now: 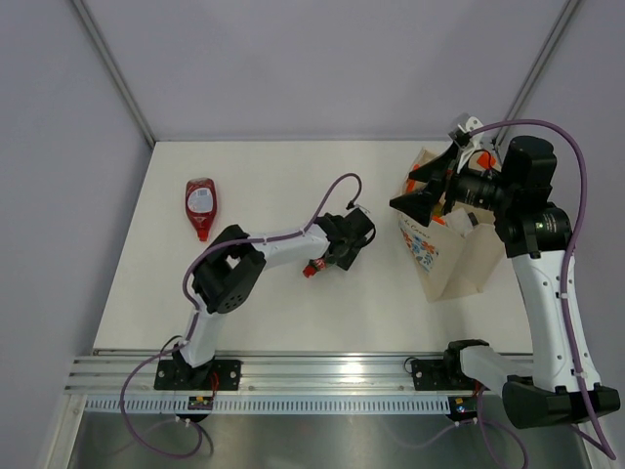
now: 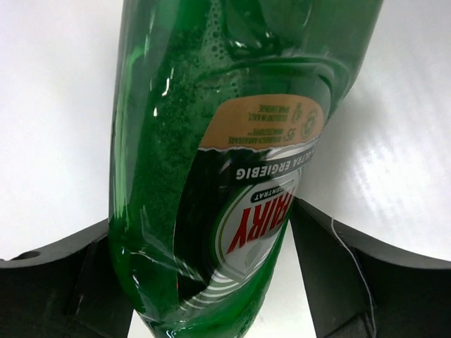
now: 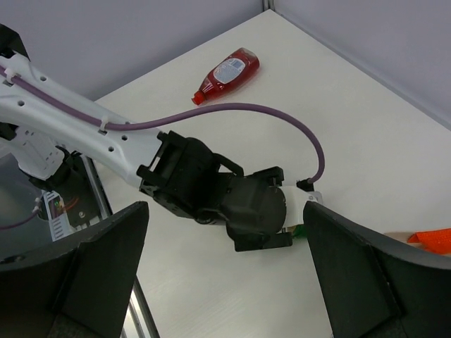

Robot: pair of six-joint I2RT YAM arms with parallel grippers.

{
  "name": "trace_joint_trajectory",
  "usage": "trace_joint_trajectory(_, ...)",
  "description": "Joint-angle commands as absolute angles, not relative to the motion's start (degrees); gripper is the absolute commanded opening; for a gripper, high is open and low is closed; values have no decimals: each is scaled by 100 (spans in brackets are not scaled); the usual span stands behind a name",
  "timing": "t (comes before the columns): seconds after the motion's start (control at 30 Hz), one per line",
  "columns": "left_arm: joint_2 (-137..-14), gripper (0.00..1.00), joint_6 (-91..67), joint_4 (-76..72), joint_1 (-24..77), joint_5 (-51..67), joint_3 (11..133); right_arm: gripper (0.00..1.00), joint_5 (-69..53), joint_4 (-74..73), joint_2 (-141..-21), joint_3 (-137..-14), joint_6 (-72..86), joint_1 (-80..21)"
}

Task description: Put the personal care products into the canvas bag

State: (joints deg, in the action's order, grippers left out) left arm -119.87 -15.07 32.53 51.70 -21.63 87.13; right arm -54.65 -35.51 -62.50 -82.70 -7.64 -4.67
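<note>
A green bottle (image 2: 211, 176) with a red-lettered label fills the left wrist view. My left gripper (image 2: 201, 218) has its two black fingers pressed against the bottle's sides. From above, the bottle's red cap (image 1: 311, 269) shows beside that gripper (image 1: 330, 256) at mid-table. A red bottle (image 1: 200, 207) with a white label lies at the far left, also seen as the red bottle (image 3: 229, 74). The canvas bag (image 1: 444, 259) stands at the right, its floral side facing left. My right gripper (image 1: 415, 195) hangs open above the bag's left edge, empty (image 3: 225, 208).
An aluminium rail (image 1: 293, 371) runs along the near edge of the table. Grey walls close off the back and both sides. A purple cable (image 3: 282, 120) loops over the left arm. The bag's orange handle (image 3: 430, 239) shows beside my right finger.
</note>
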Motion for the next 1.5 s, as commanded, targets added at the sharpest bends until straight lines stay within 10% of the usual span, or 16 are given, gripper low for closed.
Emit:
trace_joint_trajectory(0.0, -12059, 3, -1512, 4070, 5229, -3322, 8218, 99, -5581, -3235, -6091, -8183, -642, -387)
trace_joint_trajectory(0.2, -12041, 53, -1573, 3797, 5247, -2727, 7884, 100, -5581, -3094, -5977, -7981, -527, -317)
trace_joint_trajectory(0.63, -12111, 76, -1793, 3208, 4589, -230, 7796, 99, -5651, -2971, -5757, -7717, -413, -185)
trace_joint_trajectory(0.73, -12129, 61, -1723, 3129, 4430, 61, 7761, 99, -5686, -2936, -5748, -7699, -378, -158)
trace_joint_trajectory(0.8, -12120, 16, -1749, 3033, 4333, 351, 7735, 99, -5695, -2918, -5731, -7673, -369, -141)
trace_joint_trajectory(0.93, -11963, 0, -1793, 2743, 4044, 1009, 7550, 99, -5739, -2892, -5678, -7550, -325, -114)
trace_joint_trajectory(1.47, -10434, 0, -2944, -596, 2848, 5403, 5547, 98, -5925, -5564, -6908, -7867, -2417, -825)
